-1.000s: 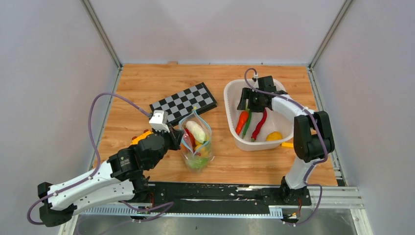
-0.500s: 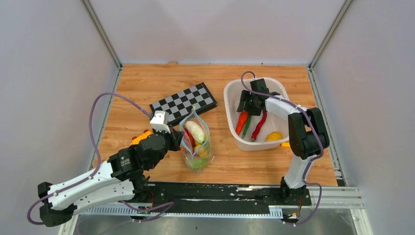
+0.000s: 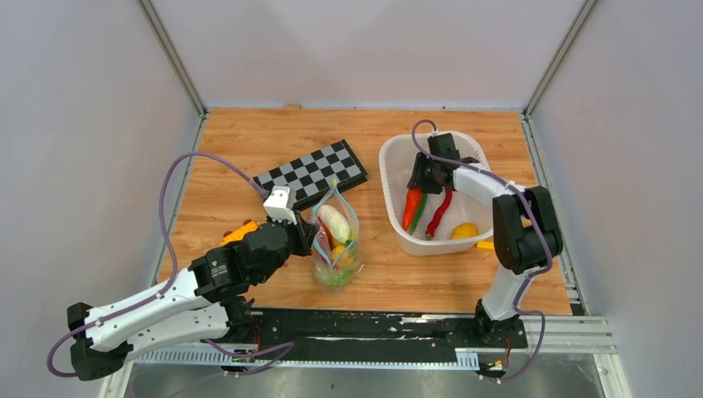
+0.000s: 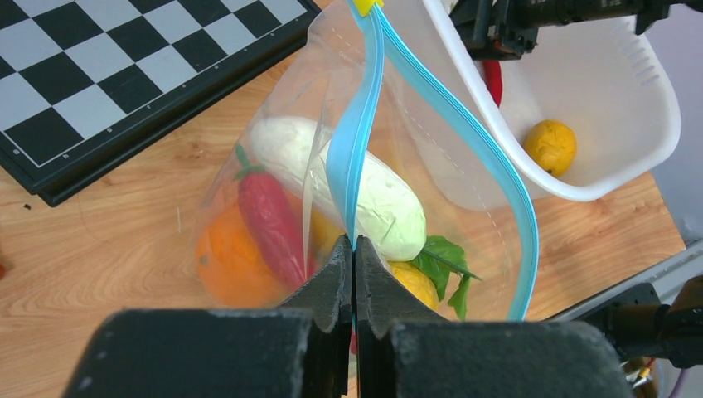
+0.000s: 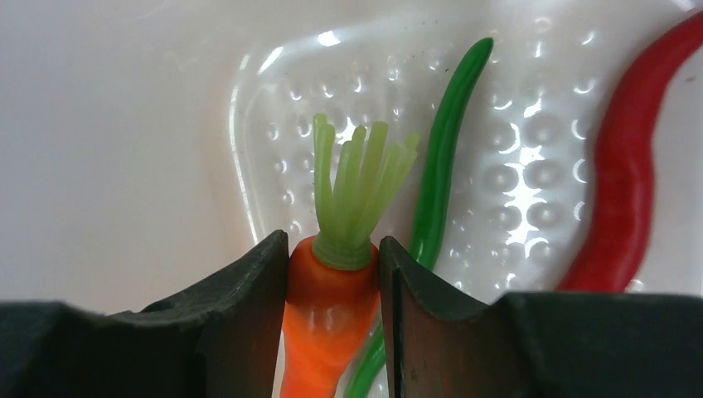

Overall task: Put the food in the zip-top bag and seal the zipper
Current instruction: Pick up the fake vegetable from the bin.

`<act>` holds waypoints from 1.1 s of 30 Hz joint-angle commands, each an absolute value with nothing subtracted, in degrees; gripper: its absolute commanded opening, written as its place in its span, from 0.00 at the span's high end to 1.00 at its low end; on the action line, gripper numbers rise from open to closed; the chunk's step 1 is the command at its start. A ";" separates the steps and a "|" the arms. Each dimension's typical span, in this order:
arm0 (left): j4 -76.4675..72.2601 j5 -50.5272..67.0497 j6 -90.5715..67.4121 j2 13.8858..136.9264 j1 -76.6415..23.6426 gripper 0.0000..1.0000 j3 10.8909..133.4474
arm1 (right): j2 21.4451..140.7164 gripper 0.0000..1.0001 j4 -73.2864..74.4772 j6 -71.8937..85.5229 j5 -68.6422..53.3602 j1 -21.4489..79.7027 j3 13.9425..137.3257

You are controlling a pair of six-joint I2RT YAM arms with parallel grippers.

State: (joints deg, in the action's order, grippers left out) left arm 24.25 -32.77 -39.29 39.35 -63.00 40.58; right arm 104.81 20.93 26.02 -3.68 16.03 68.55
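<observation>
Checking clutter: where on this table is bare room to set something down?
The table is bare behind the chessboard and basket, and along the near edge right of the zip-top bag. The bag-to-basket gap is narrow. Crowded: left tool shut on the zipper, right tool gripping a carrot inside the basket.

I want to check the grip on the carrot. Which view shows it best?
Right wrist: the carrot is close up, clamped at its orange top by the right gripper. Top external shows an orange sliver; left wrist lacks it.

Bright, even light with soft shadows, glare spots on the white basket (image 5: 514, 182), near fingers (image 5: 240, 323) blurred.
</observation>
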 commanded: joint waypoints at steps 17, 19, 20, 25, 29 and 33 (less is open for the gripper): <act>20.79 -28.65 -41.54 40.86 -63.26 1.00 43.66 | 63.66 0.78 4.74 16.66 -2.55 16.32 56.97; 20.22 -28.43 -41.62 40.81 -63.20 1.00 43.41 | 61.46 0.78 5.03 18.04 -5.38 16.77 57.03; 20.07 -28.54 -41.65 40.94 -63.19 1.00 43.38 | 60.49 0.78 5.28 18.76 -6.48 17.15 57.08; 20.72 -28.27 -41.81 41.54 -63.21 1.00 44.24 | 57.11 0.78 3.25 22.39 -12.22 19.63 55.77; 20.71 -28.13 -41.73 41.87 -63.23 1.00 44.36 | 57.61 0.78 2.85 23.23 -13.45 23.06 56.94; 20.28 -28.05 -40.76 42.26 -63.20 1.00 45.01 | 58.38 0.78 3.95 23.12 -13.00 26.56 58.92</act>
State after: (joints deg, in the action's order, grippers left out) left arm 22.41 -28.32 -41.01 41.95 -63.00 41.80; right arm 58.00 5.69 21.65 -11.55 23.73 56.12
